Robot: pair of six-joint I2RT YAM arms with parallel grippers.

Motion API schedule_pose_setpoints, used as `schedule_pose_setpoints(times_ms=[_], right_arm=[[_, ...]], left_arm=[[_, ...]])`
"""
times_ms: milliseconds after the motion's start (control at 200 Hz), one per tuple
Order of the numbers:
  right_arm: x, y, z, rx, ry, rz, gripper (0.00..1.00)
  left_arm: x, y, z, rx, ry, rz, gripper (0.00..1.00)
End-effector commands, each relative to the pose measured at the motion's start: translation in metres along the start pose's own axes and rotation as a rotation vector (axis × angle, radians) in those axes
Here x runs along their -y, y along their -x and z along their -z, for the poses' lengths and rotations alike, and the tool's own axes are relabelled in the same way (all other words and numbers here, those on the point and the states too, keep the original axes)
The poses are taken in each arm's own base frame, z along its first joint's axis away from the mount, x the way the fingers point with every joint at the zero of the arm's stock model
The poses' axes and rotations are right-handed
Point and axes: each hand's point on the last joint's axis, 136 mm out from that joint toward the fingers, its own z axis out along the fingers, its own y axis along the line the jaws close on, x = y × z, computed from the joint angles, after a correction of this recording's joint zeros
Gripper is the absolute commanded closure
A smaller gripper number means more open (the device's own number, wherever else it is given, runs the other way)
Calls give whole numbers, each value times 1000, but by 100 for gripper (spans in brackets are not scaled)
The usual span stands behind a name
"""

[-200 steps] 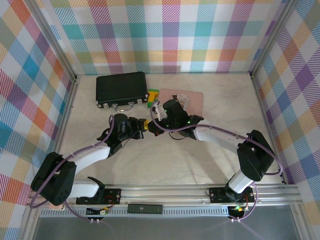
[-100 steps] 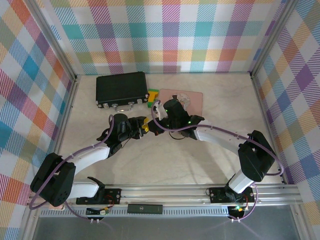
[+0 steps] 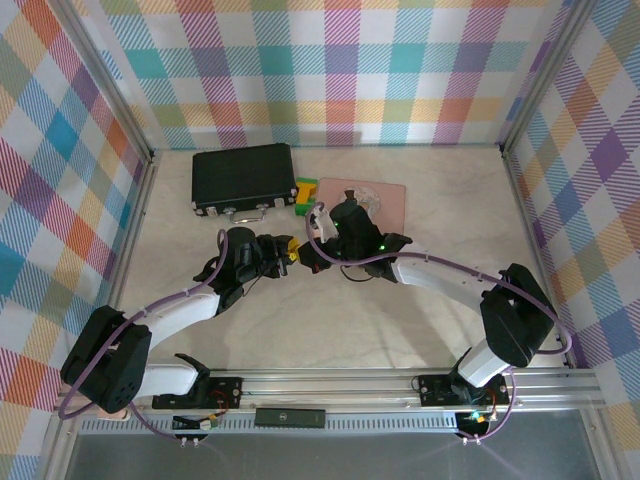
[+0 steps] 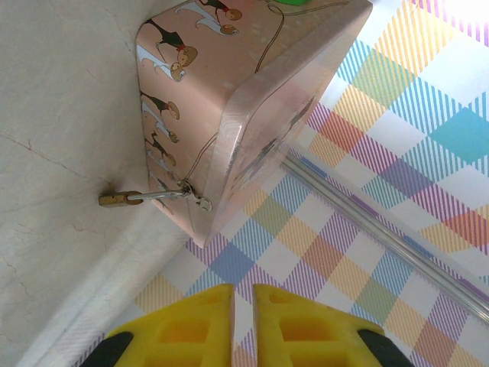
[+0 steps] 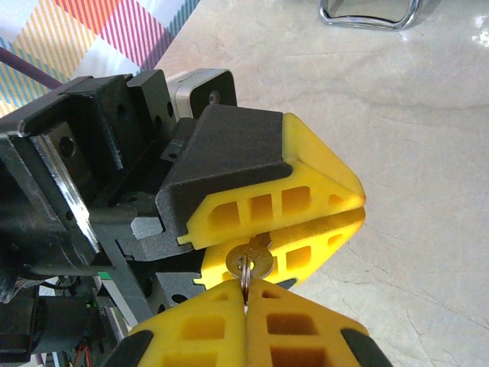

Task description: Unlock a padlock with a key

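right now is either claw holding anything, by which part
The right claw pinches the key by the ring at its head; whether the left claw grips it too is unclear.

Pastel plaid walls [image 3: 340, 60], pale marble tabletop [image 3: 350, 330]

My right arm [image 3: 440, 272] has swung slightly toward the right edge of the surface [image 3: 330, 330], its yellow right fingers [image 5: 191, 329] carrying the small silver key [image 5: 249, 264] along; my yellow left fingers [image 4: 195, 325] stayed put.
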Motion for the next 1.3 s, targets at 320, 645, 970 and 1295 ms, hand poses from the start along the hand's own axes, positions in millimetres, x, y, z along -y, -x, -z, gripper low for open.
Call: schedule_pose_setpoints(times_ms=[320, 645, 970, 1295], right_arm=[[2, 14, 11, 54, -9, -16, 100], [8, 17, 33, 118, -44, -101, 55], [-8, 21, 34, 211, 149, -235, 46], [-34, 46, 35, 362, 395, -254, 53]], left_arm=[[10, -12, 1, -44, -47, -42, 100], [42, -20, 2, -23, -114, -384, 100], [81, -27, 29, 106, -237, -839, 100], [84, -37, 28, 68, -398, -913, 100]])
